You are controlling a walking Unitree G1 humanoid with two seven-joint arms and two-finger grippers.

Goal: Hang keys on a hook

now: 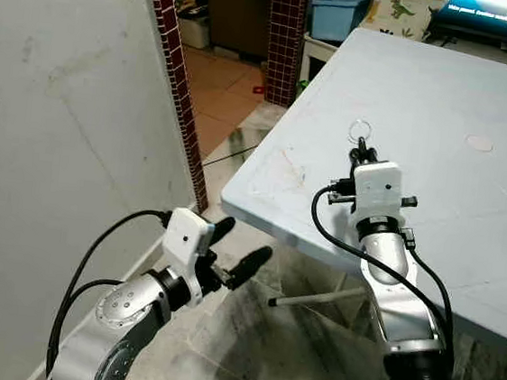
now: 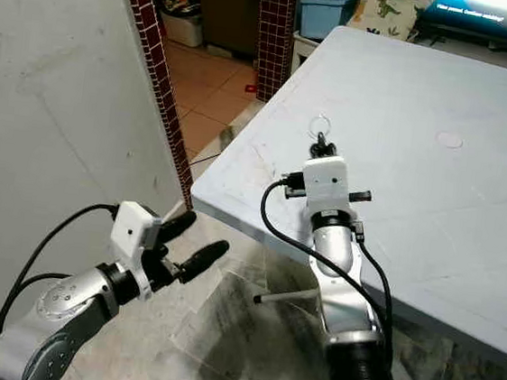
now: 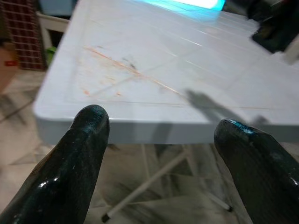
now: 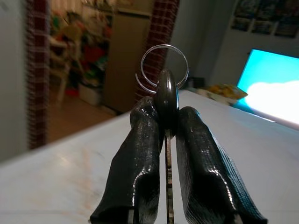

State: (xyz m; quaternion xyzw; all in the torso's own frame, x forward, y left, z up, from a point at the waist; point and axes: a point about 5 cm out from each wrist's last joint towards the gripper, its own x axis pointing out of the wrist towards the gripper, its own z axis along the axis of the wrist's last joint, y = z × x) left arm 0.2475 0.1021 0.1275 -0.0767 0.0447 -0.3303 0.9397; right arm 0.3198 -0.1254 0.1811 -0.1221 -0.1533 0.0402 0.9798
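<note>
Pinched between the black fingers of the right gripper, a key is held about level above the pale tabletop, its wire key ring standing clear beyond the fingertips; the dark head of the key is clamped between the two pads, as is seen in the right wrist view, and the blade runs back between them; the key is thus carried clear of the tabletop rather than resting on it. The left gripper is held low, beside the near corner of the tabletop and over the tiled floor, its fingers spread apart and nothing between them. A white wall stands on the robot's left, edged by a brick-patterned strip; a doorway to another room, a blue bin and a lit screen are seen beyond the far edge. No hook can be made out in any view. The pick-up is judged to be done and the carrying step to be in hand; the next move is judged to call for a hook to be found, the ring to be kept free beyond the fingers and turned face-on to the hook, so that it can be slipped over the tip before the grip is loosened.
</note>
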